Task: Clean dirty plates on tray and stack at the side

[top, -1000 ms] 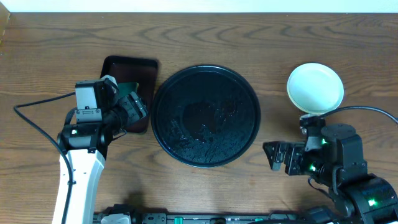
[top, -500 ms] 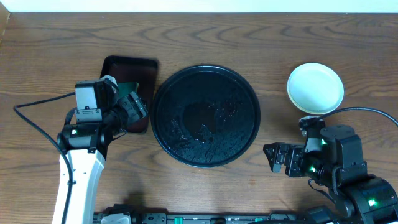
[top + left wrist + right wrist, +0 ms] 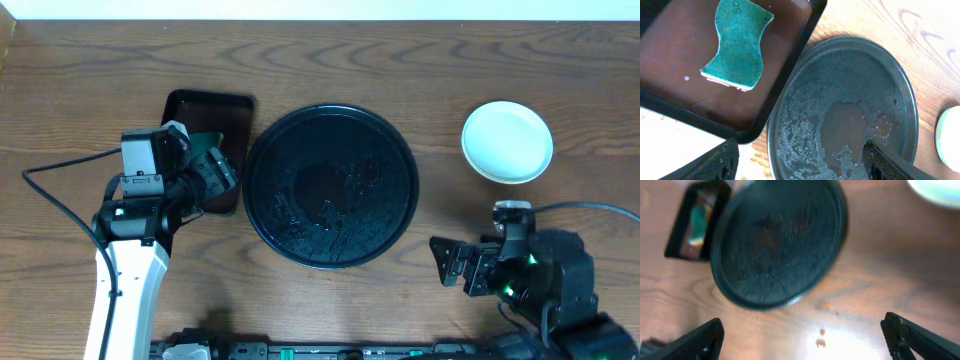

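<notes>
Black tray (image 3: 330,186) centre frame, wet film on its floor. Pale plate (image 3: 507,141) upper right on tabletop (image 3: 440,60), well apart from tray. Left hand (image 3: 218,170) wide over brown tray (image 3: 205,108); green sponge (image 3: 737,44) inside. Right hand (image 3: 447,262) wide, lower right.

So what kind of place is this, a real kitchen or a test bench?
Probably a test bench rigged for dishwashing: wooden table, wet black tray, green sponge in a brown tray, pale plate set aside.
</notes>
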